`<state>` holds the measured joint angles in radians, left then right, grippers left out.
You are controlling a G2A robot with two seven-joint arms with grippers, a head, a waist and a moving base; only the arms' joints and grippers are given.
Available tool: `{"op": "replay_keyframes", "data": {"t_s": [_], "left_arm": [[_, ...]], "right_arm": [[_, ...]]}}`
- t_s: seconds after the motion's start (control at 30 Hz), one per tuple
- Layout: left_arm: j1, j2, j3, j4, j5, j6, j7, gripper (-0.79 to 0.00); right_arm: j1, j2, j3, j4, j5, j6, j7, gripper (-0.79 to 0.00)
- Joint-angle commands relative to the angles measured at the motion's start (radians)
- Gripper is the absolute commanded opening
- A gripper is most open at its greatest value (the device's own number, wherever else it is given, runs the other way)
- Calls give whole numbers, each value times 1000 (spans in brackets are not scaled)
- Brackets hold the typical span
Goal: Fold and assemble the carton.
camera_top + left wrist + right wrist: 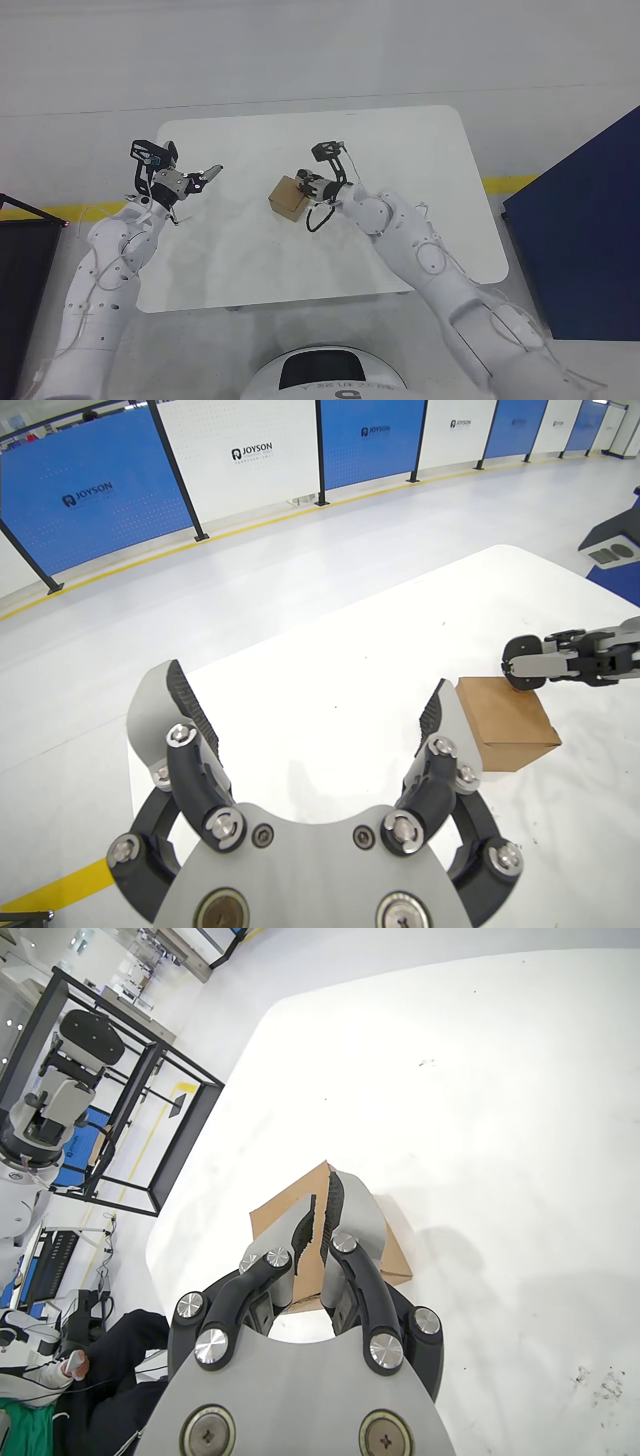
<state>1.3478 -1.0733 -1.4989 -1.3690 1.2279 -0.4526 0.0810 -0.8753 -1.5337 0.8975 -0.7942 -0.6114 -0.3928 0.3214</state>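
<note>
A small brown carton (287, 197) stands closed as a box near the middle of the white table (400, 150). My right gripper (309, 184) is at its top edge on the right-hand side, fingers shut, tips touching the cardboard. The right wrist view has the shut gripper (324, 1189) pressed against the carton (277, 1215), nothing clamped between the pads. My left gripper (207, 177) hovers open over the table's left part, well apart from the box. From the left wrist view the open gripper (307, 680) faces the carton (510, 720), with the right gripper (517, 672) on its far top edge.
Bare tabletop surrounds the box on all sides. A dark blue panel (590, 230) stands off the table's right edge, and a black frame (20, 260) sits on the floor to the left. A yellow floor line (510, 183) runs behind.
</note>
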Motion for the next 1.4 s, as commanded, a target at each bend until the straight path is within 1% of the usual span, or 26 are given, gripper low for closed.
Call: {"op": "replay_keyframes", "data": {"t_s": [0.0, 0.23, 0.33, 0.43, 0.6, 0.73, 0.87, 1.07, 1.23, 1.37], "left_arm": [[0, 0, 0, 0, 0, 0, 0, 0], [0, 0, 0, 0, 0, 0, 0, 0], [0, 0, 0, 0, 0, 0, 0, 0], [0, 0, 0, 0, 0, 0, 0, 0], [0, 0, 0, 0, 0, 0, 0, 0], [0, 0, 0, 0, 0, 0, 0, 0], [0, 0, 0, 0, 0, 0, 0, 0], [0, 0, 0, 0, 0, 0, 0, 0], [0, 0, 0, 0, 0, 0, 0, 0], [0, 0, 0, 0, 0, 0, 0, 0]], "right_arm": [[5, -2, 0, 15, 3, 0, -2, -785], [-8, 7, 30, 35, 4, -5, -65, -785], [-33, 20, 52, 16, -7, -49, -97, -785], [-67, 33, 65, -40, -44, -83, -119, -785], [-120, 49, 69, -162, -106, -92, -101, -785], [-128, 51, 60, -216, -117, -55, -42, -785], [-105, 41, 33, -202, -102, -26, 13, -785], [-63, 22, 1, -127, -58, -8, 42, -785], [-43, 14, -5, -79, -37, 3, 39, -785], [-50, 18, 6, -83, -45, -3, 12, -785]]}}
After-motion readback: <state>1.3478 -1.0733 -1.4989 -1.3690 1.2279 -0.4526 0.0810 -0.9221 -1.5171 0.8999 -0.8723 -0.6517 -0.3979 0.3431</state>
